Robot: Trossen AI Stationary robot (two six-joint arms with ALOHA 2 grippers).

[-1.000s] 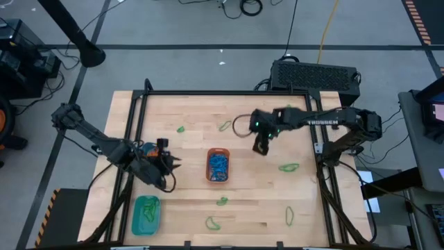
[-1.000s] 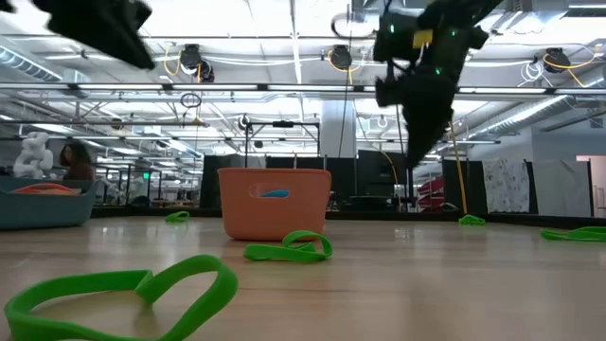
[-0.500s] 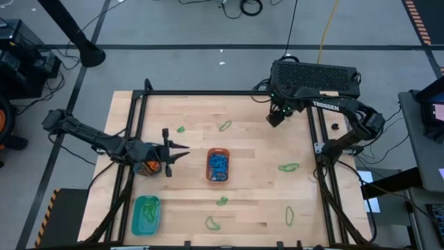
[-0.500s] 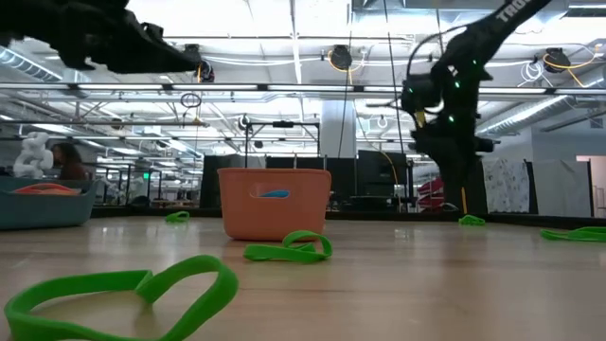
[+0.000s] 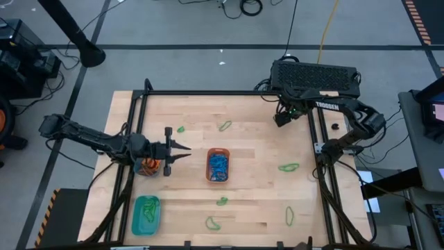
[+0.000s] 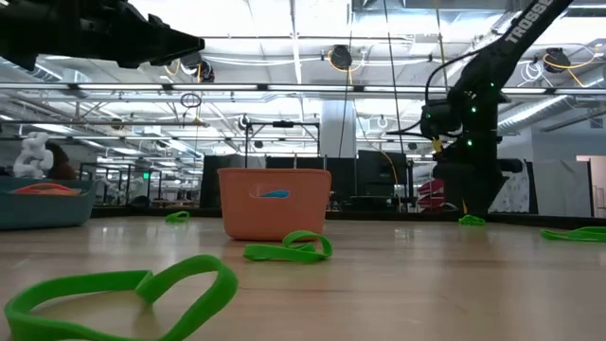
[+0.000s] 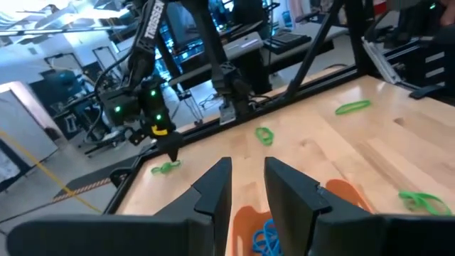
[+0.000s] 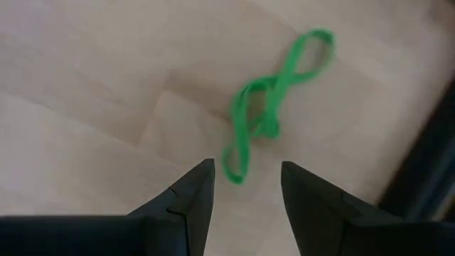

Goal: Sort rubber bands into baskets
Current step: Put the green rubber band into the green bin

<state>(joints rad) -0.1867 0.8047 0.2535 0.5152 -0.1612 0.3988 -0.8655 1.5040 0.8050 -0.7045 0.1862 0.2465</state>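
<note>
The right gripper (image 8: 242,185), fingers apart and empty, hangs at the table's far right corner over a twisted green rubber band (image 8: 266,117), whose long axis slants ahead and to the right of its fingertips.

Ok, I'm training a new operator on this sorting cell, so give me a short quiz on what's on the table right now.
1. True or false: the orange basket holds blue rubber bands.
2. What colour are the loose rubber bands lying on the table? A) orange B) green C) yellow
3. What does the right gripper, fingers open and empty, have on the wood ahead of it in its wrist view?

Key: 1. True. 2. B. 3. A twisted green band.
</note>
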